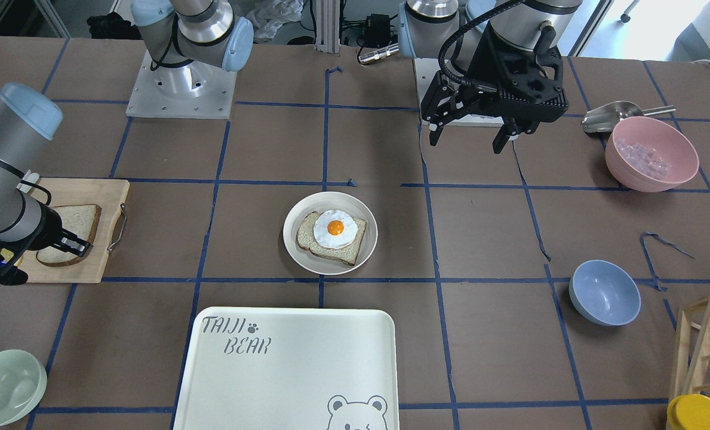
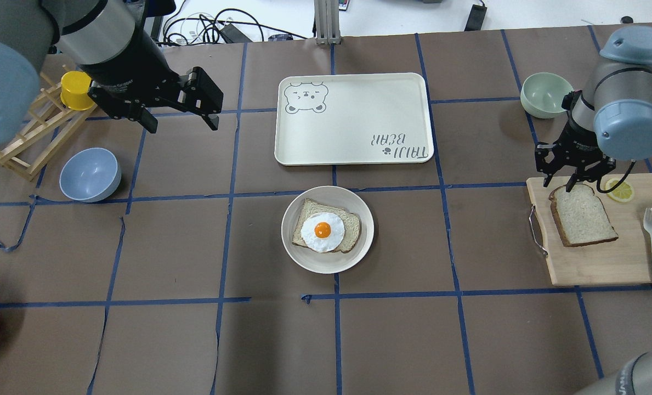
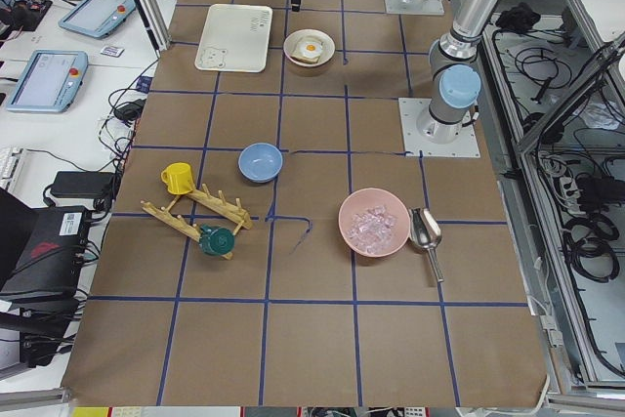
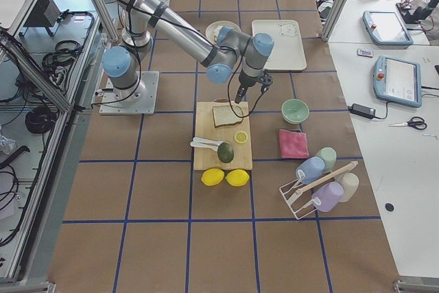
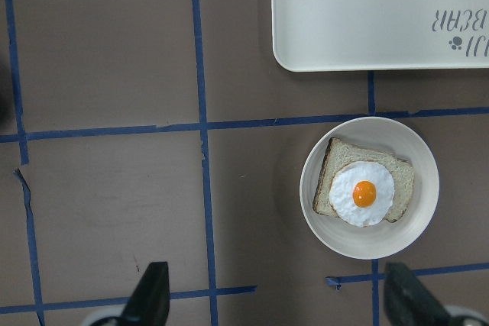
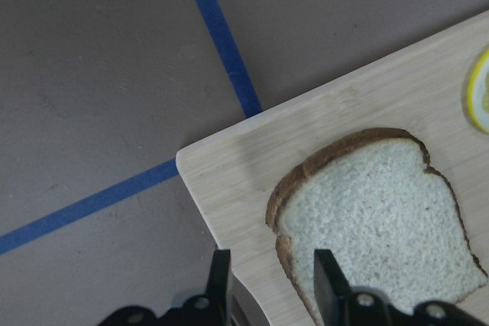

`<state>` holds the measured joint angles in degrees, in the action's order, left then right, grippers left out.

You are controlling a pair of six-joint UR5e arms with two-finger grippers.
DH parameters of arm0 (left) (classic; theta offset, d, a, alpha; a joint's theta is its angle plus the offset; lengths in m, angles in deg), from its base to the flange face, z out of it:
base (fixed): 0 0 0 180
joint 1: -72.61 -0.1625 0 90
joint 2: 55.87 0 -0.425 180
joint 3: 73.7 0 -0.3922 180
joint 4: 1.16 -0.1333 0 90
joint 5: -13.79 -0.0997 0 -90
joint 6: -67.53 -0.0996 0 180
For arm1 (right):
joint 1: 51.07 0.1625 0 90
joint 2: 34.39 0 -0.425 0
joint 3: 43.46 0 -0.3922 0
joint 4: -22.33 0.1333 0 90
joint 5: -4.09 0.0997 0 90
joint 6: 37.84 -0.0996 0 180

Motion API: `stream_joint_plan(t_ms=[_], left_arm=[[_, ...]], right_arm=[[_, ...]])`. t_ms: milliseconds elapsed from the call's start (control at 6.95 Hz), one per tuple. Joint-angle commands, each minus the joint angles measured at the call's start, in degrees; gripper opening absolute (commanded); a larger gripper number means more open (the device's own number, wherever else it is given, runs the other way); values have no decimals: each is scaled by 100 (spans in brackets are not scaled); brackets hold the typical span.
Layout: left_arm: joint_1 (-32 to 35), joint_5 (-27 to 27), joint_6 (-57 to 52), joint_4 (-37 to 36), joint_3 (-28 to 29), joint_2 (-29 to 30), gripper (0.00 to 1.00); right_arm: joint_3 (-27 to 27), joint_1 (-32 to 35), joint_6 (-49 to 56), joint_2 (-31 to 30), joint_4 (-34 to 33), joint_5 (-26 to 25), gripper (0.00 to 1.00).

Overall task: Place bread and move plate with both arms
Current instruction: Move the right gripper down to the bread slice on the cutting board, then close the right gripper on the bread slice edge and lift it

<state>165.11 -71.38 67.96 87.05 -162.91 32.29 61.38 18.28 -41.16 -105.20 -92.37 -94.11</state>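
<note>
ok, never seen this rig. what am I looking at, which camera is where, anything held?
Two robot arms bolted to a table, each ending in a two-finger claw. Four pictures come from fixed cameras: one facing the robot, one over its shoulders, one at each table end. The last two look out from the wrists. Mid-table sits a plate carrying an egg-topped slice, with a tray beyond it. The plain bread lies on a cutting board on the robot's right. The right claw is open, hovering above the bread's crust edge; nothing is lifted. The left claw hangs open and empty above the table.
</note>
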Motion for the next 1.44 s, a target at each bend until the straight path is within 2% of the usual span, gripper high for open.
stream_joint_plan(t_ms=[0,576,863,1007,1151,1295], left_arm=[[5,9,18,-6,0,0,100],[5,17,18,-15,9,9,100],[5,9,18,-24,0,9,100],[5,18,18,-24,0,17,100],[5,0,18,-15,0,9,100],[-4,9,18,-23,9,9,100]], right_arm=[[10,0,-28,199,-167,-217,49],[36,0,-108,341,-237,-218,49],[45,0,-108,385,-237,-218,45],[45,-9,-116,385,-229,-226,35],[45,-9,-134,385,-220,-218,12],[45,-18,-125,385,-194,-209,0]])
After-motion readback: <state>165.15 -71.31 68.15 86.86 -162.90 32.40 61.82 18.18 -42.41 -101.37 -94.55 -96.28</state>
